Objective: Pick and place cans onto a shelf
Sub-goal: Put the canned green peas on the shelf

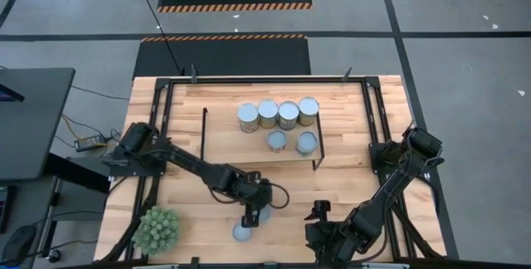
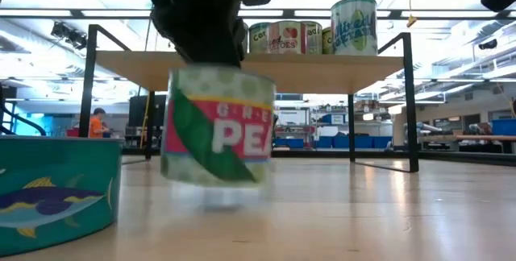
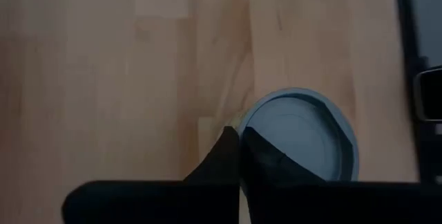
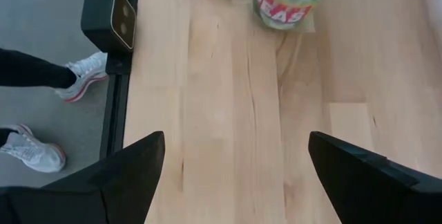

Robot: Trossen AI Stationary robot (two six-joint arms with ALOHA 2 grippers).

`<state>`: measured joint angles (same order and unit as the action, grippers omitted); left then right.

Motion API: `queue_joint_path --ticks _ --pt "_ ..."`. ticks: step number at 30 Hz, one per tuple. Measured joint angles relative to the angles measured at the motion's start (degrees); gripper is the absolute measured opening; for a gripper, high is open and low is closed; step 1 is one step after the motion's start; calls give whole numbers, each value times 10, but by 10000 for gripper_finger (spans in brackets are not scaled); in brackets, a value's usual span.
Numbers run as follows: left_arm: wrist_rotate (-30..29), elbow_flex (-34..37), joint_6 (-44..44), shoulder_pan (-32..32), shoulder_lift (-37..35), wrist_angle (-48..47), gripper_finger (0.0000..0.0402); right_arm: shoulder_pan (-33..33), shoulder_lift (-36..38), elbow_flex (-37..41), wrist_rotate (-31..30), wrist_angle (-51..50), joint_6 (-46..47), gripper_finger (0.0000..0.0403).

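We see the left gripper (image 1: 251, 213) closed on a green-and-pink pea can (image 2: 216, 126) over the front middle of the table, beside a teal fish can (image 2: 56, 192). The pea can hangs just off the wood (slightly tilted), its long axis near vertical, grey top up. Six cans (image 1: 279, 114) stand upright on the shelf (image 1: 224, 143). Our right gripper (image 4: 231, 175) waits wide open and empty at the front right.

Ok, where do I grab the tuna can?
Come straight down on the tuna can and pinch across its low side wall: it stands flat, lid up, too squat for a side approach. Keep off the peas can under the left gripper.
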<state>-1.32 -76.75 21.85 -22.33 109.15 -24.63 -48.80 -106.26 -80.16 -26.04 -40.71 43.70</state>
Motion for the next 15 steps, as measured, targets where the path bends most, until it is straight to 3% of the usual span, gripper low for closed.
queue_joint_path --ticks 10,15 --pt "30 -1 15 31 -81 -13 2 0 10 0 -3 -29 26 365" --pt "32 -1 46 48 -138 -53 2 0 34 0 -49 -54 37 365"
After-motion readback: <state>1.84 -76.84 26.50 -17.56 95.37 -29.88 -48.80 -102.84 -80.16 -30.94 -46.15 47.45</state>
